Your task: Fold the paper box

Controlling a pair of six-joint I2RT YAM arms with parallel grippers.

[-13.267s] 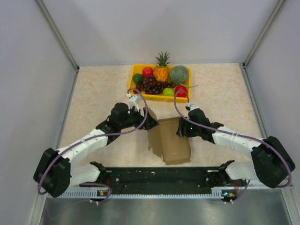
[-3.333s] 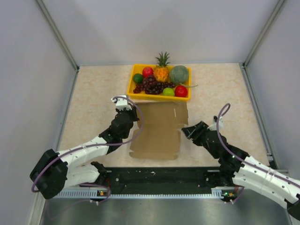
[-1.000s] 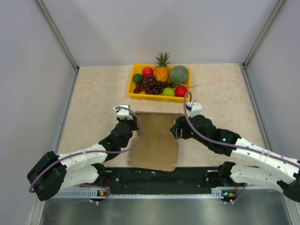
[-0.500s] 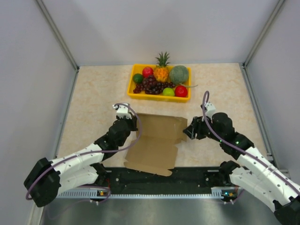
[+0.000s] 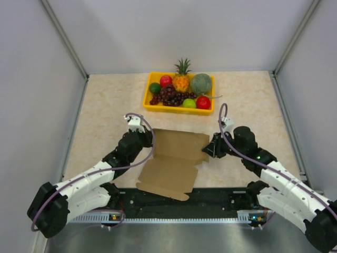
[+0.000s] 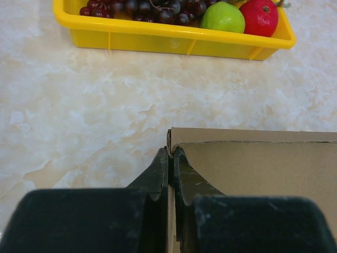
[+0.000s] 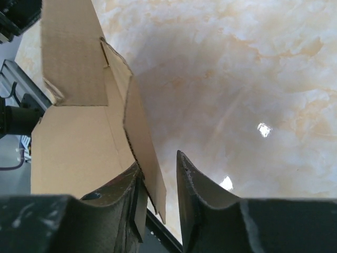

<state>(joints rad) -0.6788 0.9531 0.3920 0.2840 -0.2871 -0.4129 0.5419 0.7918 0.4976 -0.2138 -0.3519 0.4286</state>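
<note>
**Gripping an Unfolded Box Blank From Both Sides**

Lying opened out in the middle of the beige marbled table (image 5: pixel 100 110), between the two arms: a plain brown cardboard box blank (image 5: pixel 171 163), its far panel raised, with notched flaps and tabs along its edges. Reaching with its near edge right up to the black rail (image 5: pixel 210 197) at the table's front; not showing from above whether that edge is resting down or lifted. Creasing across the middle, between a near panel and a far panel.

Pinching the blank's far-left corner with the left gripper (image 6: pixel 171 155), its black fingers (image 6: pixel 155 176) pressed together on the thin cardboard edge. Straddling a raised side flap on the blank's right with the right gripper (image 7: pixel 158 161), its fingers standing apart, the flap lying close against one finger and leaving a clear gap to the other.

Cutting off most of the blank at the right and bottom of the left wrist view, and hiding the edge below the pinch behind the finger bodies. Showing the flap's lower end between the fingers in the right wrist view.

Sitting at the far side of the table, well apart from the blank: a yellow plastic tray (image 5: pixel 176 109) heaped with fruit.
</note>
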